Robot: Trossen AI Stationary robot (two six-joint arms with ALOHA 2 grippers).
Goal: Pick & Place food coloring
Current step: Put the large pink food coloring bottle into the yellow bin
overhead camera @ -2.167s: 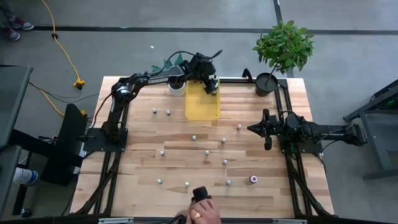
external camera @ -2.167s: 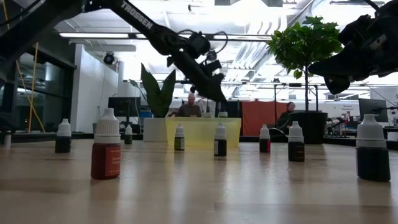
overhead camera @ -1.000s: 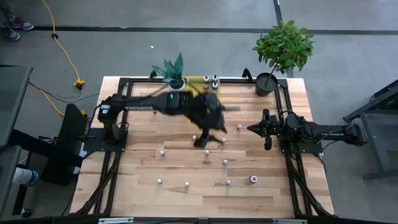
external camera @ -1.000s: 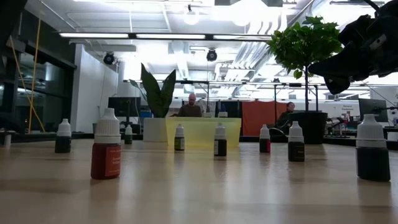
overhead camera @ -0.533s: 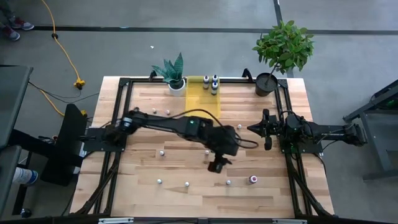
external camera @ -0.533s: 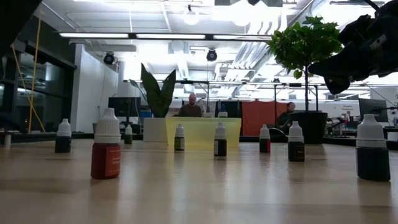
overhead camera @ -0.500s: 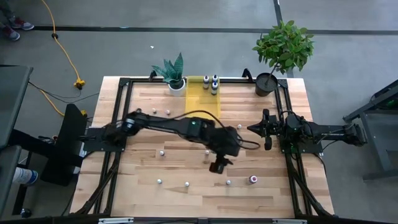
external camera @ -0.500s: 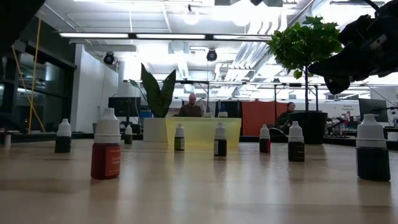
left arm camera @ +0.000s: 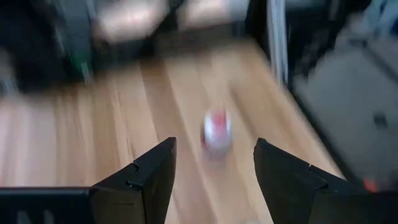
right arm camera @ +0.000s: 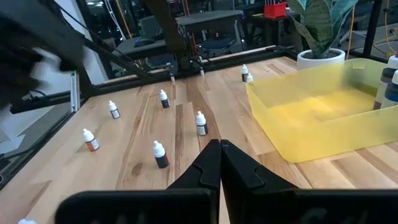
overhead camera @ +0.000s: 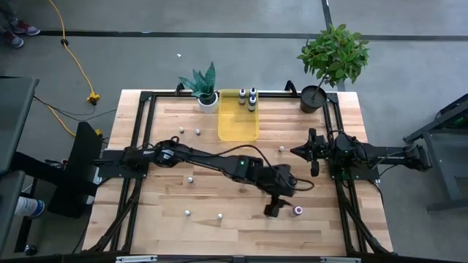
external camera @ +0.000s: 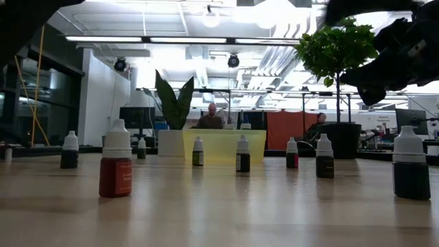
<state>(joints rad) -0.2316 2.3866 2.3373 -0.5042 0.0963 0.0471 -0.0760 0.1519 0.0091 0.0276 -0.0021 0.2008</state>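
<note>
Three bottles stand in the tray, upper centre; many remain. Left gripper, open and empty, nears a pink bottle.

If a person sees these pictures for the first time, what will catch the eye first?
First, the left arm stretched far across the table, its open left gripper beside a pink-bodied bottle near the front edge. Next, the yellow tray at the back, with three bottles at its far end. The right gripper waits shut at the right side.
</note>
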